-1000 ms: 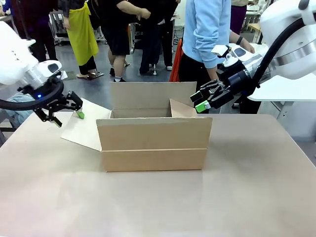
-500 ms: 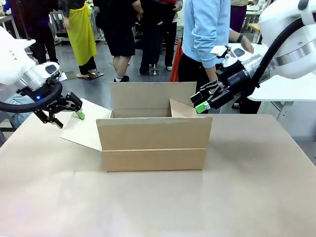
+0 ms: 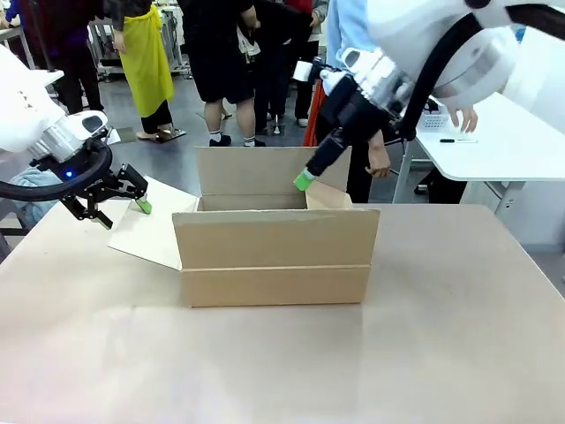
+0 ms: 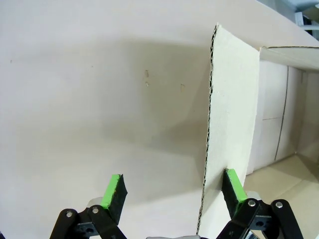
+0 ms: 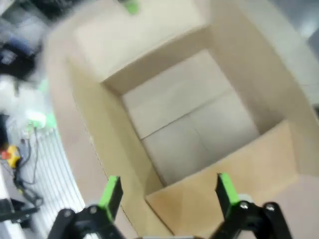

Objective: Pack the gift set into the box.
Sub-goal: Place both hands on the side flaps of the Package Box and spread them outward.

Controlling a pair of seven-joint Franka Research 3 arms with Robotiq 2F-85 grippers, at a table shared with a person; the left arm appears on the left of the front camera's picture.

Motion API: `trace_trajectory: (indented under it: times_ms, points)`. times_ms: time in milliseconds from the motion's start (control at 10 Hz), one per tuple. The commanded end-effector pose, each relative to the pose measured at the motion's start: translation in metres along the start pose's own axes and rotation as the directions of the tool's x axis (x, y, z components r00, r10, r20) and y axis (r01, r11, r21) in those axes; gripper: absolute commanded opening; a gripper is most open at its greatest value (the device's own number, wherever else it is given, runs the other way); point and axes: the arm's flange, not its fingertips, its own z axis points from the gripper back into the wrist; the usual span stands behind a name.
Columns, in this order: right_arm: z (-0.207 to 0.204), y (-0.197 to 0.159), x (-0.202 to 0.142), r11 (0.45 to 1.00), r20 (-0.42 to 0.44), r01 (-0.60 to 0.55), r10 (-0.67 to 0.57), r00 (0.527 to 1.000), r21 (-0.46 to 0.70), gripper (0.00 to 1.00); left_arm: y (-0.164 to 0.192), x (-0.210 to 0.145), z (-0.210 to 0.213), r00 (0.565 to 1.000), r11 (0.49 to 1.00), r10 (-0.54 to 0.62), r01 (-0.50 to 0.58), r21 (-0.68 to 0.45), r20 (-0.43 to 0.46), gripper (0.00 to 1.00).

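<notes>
The box (image 3: 274,256) stands open in the middle of the table, its right flap leaning inward, the other three spread and its inside bare (image 5: 194,124). My left gripper (image 3: 122,210) is open at the box's left flap (image 3: 154,230). In the left wrist view that flap's edge (image 4: 207,149) runs between the spread fingers of the left gripper (image 4: 174,188), close to one green pad (image 4: 233,184). My right gripper (image 3: 305,181) hangs above the box's far right corner. In its own wrist view the right gripper (image 5: 167,191) is open, holds nothing and looks down into the box. The gift set is out of view.
A person in a light blue top (image 3: 349,26) stands just behind the box, partly hidden by my right arm, with a hand (image 3: 463,115) on the white side table (image 3: 494,141). More people stand farther back. The tan tabletop (image 3: 265,362) spreads out in front of the box.
My right arm has swung left and upward, from beside the box's right flap to above its opening. The left arm has stayed at the left flap.
</notes>
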Motion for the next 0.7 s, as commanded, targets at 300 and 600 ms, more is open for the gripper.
trace_trajectory:
  times_ms: [300, 600]
  points:
    - [-0.005, 0.005, 0.002, 0.991, -0.048, 0.087, -0.092, 0.995, -0.099, 1.0, 0.0, -0.001, 0.003, 1.0, 1.0, 0.01, -0.01, 0.018, 0.003, 1.0]
    - [-0.042, 0.033, 0.052, 0.806, -0.116, 0.343, -0.446, 0.887, -0.482, 1.0, 0.0, -0.001, 0.003, 1.0, 1.0, 0.01, -0.01, 0.018, 0.003, 1.0]
